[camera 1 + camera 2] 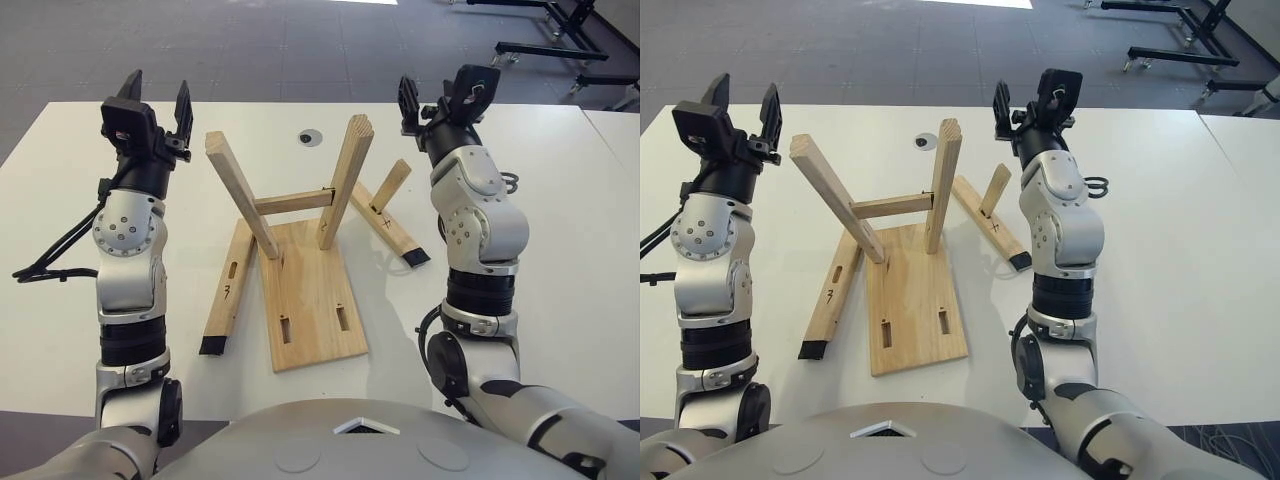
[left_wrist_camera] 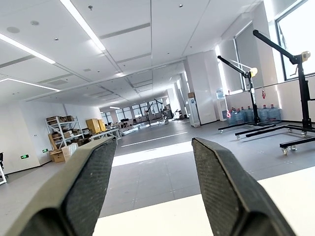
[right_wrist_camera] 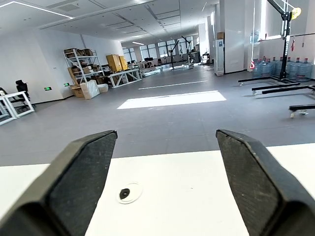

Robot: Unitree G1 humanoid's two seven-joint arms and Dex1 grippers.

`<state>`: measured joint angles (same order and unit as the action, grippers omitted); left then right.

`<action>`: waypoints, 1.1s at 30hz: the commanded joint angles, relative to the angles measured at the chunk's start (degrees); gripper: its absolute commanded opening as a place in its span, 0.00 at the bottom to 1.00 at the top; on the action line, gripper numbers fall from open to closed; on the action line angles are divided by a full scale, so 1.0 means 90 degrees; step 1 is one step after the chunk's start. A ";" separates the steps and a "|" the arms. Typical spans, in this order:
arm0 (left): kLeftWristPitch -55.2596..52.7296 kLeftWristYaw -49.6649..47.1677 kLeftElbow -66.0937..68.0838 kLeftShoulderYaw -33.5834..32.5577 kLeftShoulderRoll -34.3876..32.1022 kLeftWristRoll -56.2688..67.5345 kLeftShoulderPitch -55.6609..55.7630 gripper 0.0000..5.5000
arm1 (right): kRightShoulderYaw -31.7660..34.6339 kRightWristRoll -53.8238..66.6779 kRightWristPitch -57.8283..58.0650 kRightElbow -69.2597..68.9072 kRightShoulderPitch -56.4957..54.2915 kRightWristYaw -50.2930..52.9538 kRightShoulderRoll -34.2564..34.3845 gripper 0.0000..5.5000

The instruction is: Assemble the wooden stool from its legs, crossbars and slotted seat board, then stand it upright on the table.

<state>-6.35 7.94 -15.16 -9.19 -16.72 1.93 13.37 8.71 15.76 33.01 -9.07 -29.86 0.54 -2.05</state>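
Both the left gripper (image 1: 158, 96) and the right gripper (image 1: 437, 98) hang released and empty, raised at either side of the stool parts on the table (image 1: 560, 230). Between them the seat board (image 1: 312, 300) lies flat with two legs (image 1: 345, 180) and a crossbar (image 1: 292, 203) standing in it, leaning. A loose leg (image 1: 228, 290) lies on each side of the board. A careless grab for either could probably knock the leaning pair out of its slots or shove the board.

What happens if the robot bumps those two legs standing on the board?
They would probably wobble or tip: the standing legs lean apart, joined by one crossbar. Being solid wood, they should stay stiff. The seat board lies flat, so it likely just slides.
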 commanded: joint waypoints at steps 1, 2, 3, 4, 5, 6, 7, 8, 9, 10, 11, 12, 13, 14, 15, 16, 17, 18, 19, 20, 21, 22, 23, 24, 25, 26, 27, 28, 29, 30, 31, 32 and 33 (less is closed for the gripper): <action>0.0037 -0.0018 0.0117 0.0019 -0.0008 -0.0040 0.0069 0.51 | 0.0028 0.0305 -0.0111 0.0001 -0.0158 -0.0338 -0.0002 0.68; 0.0046 -0.0015 0.0134 0.0015 -0.0012 -0.0040 0.0073 0.51 | 0.0029 0.0316 -0.0141 0.0027 -0.0178 -0.0385 -0.0028 0.68; 0.0054 -0.0011 0.0151 0.0013 -0.0015 -0.0039 0.0078 0.51 | 0.0033 0.0322 -0.0171 0.0055 -0.0209 -0.0411 -0.0055 0.68; 0.0060 -0.0008 0.0158 0.0010 -0.0020 -0.0039 0.0073 0.51 | 0.0043 0.0319 -0.0202 0.0075 -0.0258 -0.0440 -0.0083 0.68; 0.0063 -0.0005 0.0161 0.0007 -0.0026 -0.0040 0.0068 0.51 | 0.0054 0.0322 -0.0220 0.0085 -0.0306 -0.0459 -0.0106 0.68; 0.0069 0.0000 0.0165 0.0006 -0.0030 -0.0040 0.0065 0.51 | 0.0064 0.0319 -0.0237 0.0073 -0.0337 -0.0472 -0.0132 0.68; 0.0071 0.0003 0.0164 0.0001 -0.0036 -0.0039 0.0058 0.51 | 0.0066 0.0312 -0.0258 0.0058 -0.0364 -0.0498 -0.0170 0.68; 0.0071 0.0007 0.0155 0.0001 -0.0038 -0.0039 0.0052 0.51 | 0.0052 0.0295 -0.0272 0.0047 -0.0365 -0.0526 -0.0212 0.68; 0.0073 0.0009 0.0158 0.0010 -0.0036 -0.0042 0.0054 0.51 | -0.0023 0.0220 -0.0326 0.0177 -0.0318 -0.0596 -0.0261 0.68; 0.0075 0.0013 0.0160 0.0024 -0.0030 -0.0044 0.0057 0.51 | -0.0134 0.0132 -0.0356 0.0354 -0.0233 -0.0686 -0.0314 0.68; 0.0072 0.0019 0.0165 0.0049 -0.0018 -0.0047 0.0071 0.51 | -0.0327 -0.0027 -0.0346 0.0721 -0.0092 -0.0780 -0.0377 0.68; 0.0073 0.0030 0.0179 0.0079 -0.0004 -0.0046 0.0088 0.51 | -0.0481 -0.0135 -0.0366 0.1056 0.0050 -0.0877 -0.0408 0.68; 0.0073 0.0037 0.0198 0.0104 0.0007 -0.0048 0.0101 0.51 | -0.0691 -0.0321 -0.0329 0.1466 0.0157 -0.0930 -0.0456 0.68; 0.0075 0.0041 0.0210 0.0122 0.0013 -0.0046 0.0105 0.51 | -0.0782 -0.0388 -0.0259 0.1897 0.0191 -0.0969 -0.0436 0.68; 0.0075 0.0043 0.0218 0.0140 0.0018 -0.0049 0.0107 0.51 | -0.0832 -0.0456 -0.0218 0.2212 0.0189 -0.0964 -0.0417 0.68; 0.0073 0.0048 0.0218 0.0161 0.0025 -0.0049 0.0105 0.51 | -0.0833 -0.0424 -0.0166 0.2384 0.0173 -0.0969 -0.0350 0.68; 0.0070 0.0050 0.0208 0.0181 0.0034 -0.0047 0.0091 0.51 | -0.0837 -0.0377 -0.0151 0.2399 0.0134 -0.0991 -0.0267 0.68; 0.0074 0.0044 0.0203 0.0204 0.0051 -0.0051 0.0062 0.51 | -0.0862 -0.0332 -0.0172 0.2331 0.0098 -0.1039 -0.0201 0.68; 0.0075 0.0039 0.0195 0.0223 0.0065 -0.0053 0.0034 0.51 | -0.0875 -0.0288 -0.0166 0.2243 0.0077 -0.1078 -0.0155 0.68; 0.0075 0.0029 0.0183 0.0241 0.0080 -0.0056 -0.0001 0.51 | -0.0878 -0.0256 -0.0153 0.2153 0.0065 -0.1118 -0.0134 0.68; 0.0074 0.0022 0.0176 0.0255 0.0092 -0.0059 -0.0026 0.51 | -0.0865 -0.0238 -0.0161 0.2101 0.0060 -0.1159 -0.0132 0.68; 0.0069 0.0016 0.0165 0.0259 0.0102 -0.0060 -0.0047 0.51 | -0.0836 -0.0200 -0.0158 0.2069 0.0050 -0.1192 -0.0141 0.68; 0.0066 0.0014 0.0161 0.0261 0.0109 -0.0061 -0.0060 0.51 | -0.0810 -0.0183 -0.0162 0.2052 0.0046 -0.1218 -0.0153 0.68; 0.0066 0.0010 0.0168 0.0258 0.0110 -0.0062 -0.0064 0.51 | -0.0769 -0.0171 -0.0199 0.2050 0.0031 -0.1225 -0.0157 0.68; 0.0068 0.0008 0.0178 0.0252 0.0110 -0.0060 -0.0064 0.51 | -0.0729 -0.0154 -0.0248 0.2024 0.0017 -0.1224 -0.0155 0.68; 0.0069 0.0009 0.0185 0.0250 0.0110 -0.0059 -0.0059 0.51 | -0.0673 -0.0137 -0.0340 0.1974 0.0002 -0.1208 -0.0146 0.68; 0.0071 0.0009 0.0191 0.0249 0.0111 -0.0059 -0.0055 0.51 | -0.0618 -0.0123 -0.0435 0.1913 -0.0010 -0.1187 -0.0136 0.68; 0.0076 0.0011 0.0206 0.0246 0.0108 -0.0058 -0.0045 0.51 | -0.0514 -0.0063 -0.0554 0.1852 -0.0032 -0.1160 -0.0107 0.68; 0.0082 0.0014 0.0220 0.0244 0.0104 -0.0057 -0.0034 0.51 | -0.0416 -0.0013 -0.0683 0.1784 -0.0048 -0.1137 -0.0091 0.68; 0.0088 0.0015 0.0236 0.0235 0.0098 -0.0055 -0.0025 0.51 | -0.0322 0.0030 -0.0812 0.1724 -0.0065 -0.1122 -0.0083 0.68; 0.0088 0.0018 0.0236 0.0219 0.0087 -0.0050 -0.0022 0.51 | -0.0138 0.0135 -0.0973 0.1599 -0.0084 -0.1098 -0.0070 0.68; 0.0089 0.0019 0.0227 0.0200 0.0073 -0.0046 -0.0027 0.51 | 0.0045 0.0254 -0.1117 0.1466 -0.0102 -0.1087 -0.0086 0.68; 0.0088 0.0020 0.0214 0.0179 0.0059 -0.0043 -0.0036 0.51 | 0.0247 0.0401 -0.1193 0.1271 -0.0096 -0.1108 -0.0159 0.68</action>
<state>-5.60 8.23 -13.24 -7.17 -15.78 1.86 13.10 7.40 16.92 24.35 5.84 -30.76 -9.67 -2.72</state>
